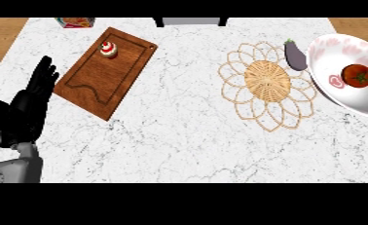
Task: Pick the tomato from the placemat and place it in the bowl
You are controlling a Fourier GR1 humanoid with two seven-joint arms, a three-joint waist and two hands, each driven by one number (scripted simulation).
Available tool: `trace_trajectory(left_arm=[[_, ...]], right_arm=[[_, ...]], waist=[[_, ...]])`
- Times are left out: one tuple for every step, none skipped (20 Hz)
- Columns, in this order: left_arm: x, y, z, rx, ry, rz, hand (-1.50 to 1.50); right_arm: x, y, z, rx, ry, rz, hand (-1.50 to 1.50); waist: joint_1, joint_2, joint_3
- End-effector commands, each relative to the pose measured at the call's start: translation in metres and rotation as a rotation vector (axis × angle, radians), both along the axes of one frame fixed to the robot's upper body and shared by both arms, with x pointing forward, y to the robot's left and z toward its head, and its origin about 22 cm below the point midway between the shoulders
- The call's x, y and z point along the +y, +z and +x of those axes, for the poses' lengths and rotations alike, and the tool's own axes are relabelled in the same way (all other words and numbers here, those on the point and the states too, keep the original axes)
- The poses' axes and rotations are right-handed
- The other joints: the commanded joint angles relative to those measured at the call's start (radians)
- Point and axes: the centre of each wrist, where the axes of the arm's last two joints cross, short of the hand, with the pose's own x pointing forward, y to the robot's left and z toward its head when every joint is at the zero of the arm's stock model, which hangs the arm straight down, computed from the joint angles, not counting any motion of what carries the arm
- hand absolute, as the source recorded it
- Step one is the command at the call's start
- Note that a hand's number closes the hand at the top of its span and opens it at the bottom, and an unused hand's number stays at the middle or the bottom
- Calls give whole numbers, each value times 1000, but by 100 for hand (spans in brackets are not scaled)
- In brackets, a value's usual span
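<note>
The left hand point(32, 100) is resting at the view's left edge, matte black, its fingers straight and pointing up, spread a little, and holding nothing. Its smooth grey forearm point(18, 168) is coming in from the lower left corner.

Beneath it, the counter point(179, 136) is showing white stone with fine grey veining. Just beside the fingertips a rectangular wooden cutting board point(90, 87) is lying at a slant, reddish brown with visible grain, a groove running inside its rim. Near its upper corner a small round red-and-white item point(108, 49) is standing; what it is cannot be told. Above the board, at the counter's far edge, a small packet point(75, 22) is showing bright colours, its printing too small to read. A dark chair back point(191, 21) is showing past the far edge.

Well to the right, the placemat point(267, 80) is lying flat: a tightly woven straw-coloured disc at its middle, ringed by open looped petals like a flower. A glossy dark purple eggplant point(295, 54) is lying at its upper right edge, between the mat and the bowl point(327, 56).

The bowl, wide and white with faint pink markings, is sitting at the right edge, partly cut off. The tomato point(356, 75), round and red with a dark stem spot, is sitting inside the bowl, well apart from the hand.
</note>
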Motion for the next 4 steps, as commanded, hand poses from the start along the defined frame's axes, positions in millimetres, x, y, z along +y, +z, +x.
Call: trace_trajectory(left_arm=[[0,-4,3,-6,-17,-8,0],[1,-5,0,1,-12,-23,0],[-6,3,-1,2,-18,-12,0],[3,11,13,-21,-18,-9,0]], right_arm=[[0,-10,-49,-63,28,-2,-150],[-5,4,-60,-62,42,-28,-150],[-3,22,-58,-81,45,-30,-150],[-4,26,-57,-89,46,-15,-150]], waist=[[12,4,1],[13,4,0],[15,3,0],[15,5,0]])
